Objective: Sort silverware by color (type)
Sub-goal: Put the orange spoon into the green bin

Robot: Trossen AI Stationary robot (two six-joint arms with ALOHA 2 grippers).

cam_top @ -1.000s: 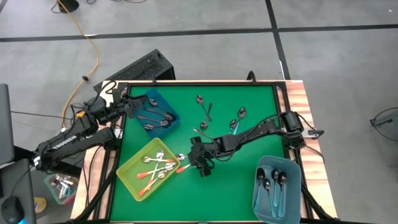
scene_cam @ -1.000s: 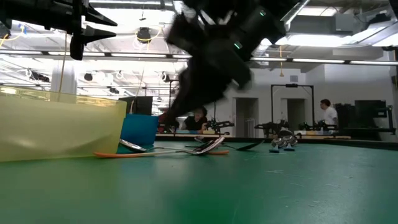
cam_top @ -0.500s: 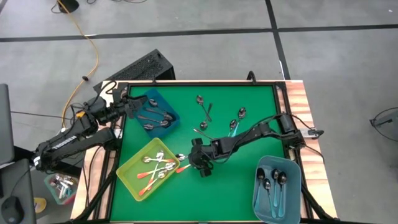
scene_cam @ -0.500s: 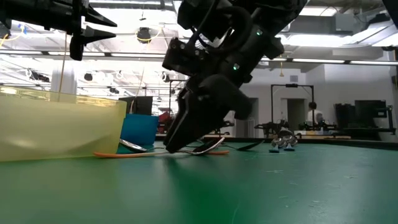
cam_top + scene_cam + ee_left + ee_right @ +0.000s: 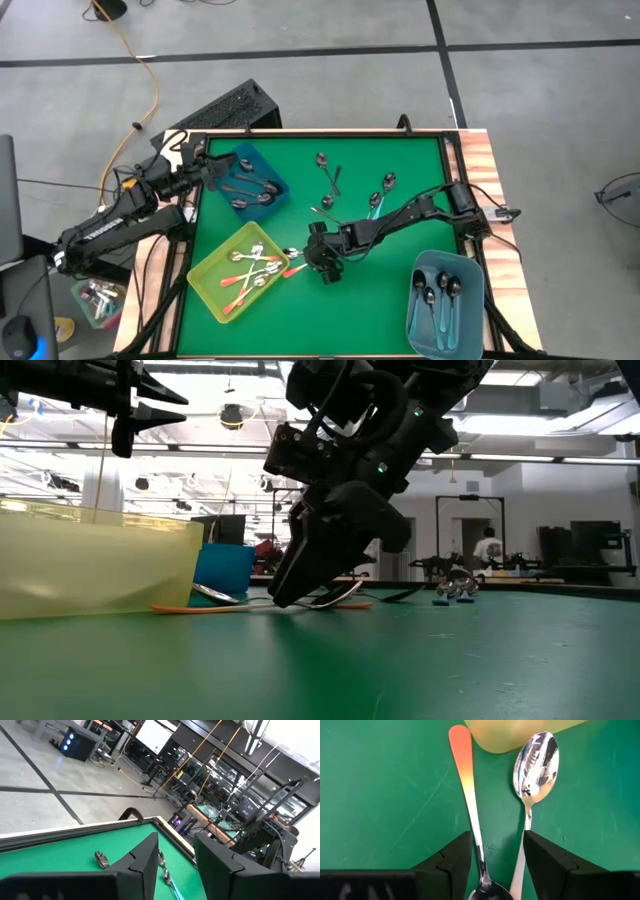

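Note:
My right gripper (image 5: pixel 306 262) stands open, slanting down at the mat beside the yellow bin (image 5: pixel 240 272). Two spoons lie flat on the mat between its fingers: one with an orange-red handle (image 5: pixel 466 782), and one whose silver bowl (image 5: pixel 536 756) points toward the bin. The yellow bin holds several orange-handled spoons. My left gripper (image 5: pixel 175 842) is open, held level and high above the dark blue bin (image 5: pixel 250 186), which holds dark grey spoons. The light blue bin (image 5: pixel 445 300) holds teal-handled spoons. My right gripper comes from the table's right, slanting down, with its fingers (image 5: pixel 454 856) along the two spoons' handles and its tips at the mat (image 5: pixel 283 598). Each handle runs close beside a finger's inner edge. I cannot tell whether either finger touches a spoon.
More spoons lie loose on the far middle of the green mat (image 5: pixel 325 168), among them a teal-handled one (image 5: pixel 376 204). The yellow bin's corner (image 5: pixel 520 727) is just beyond the two spoons. The near middle of the mat is bare.
My right gripper has gone down toward the two spoons by the yellow bin until its fingertips reach the mat. The spoons have stayed where they were.

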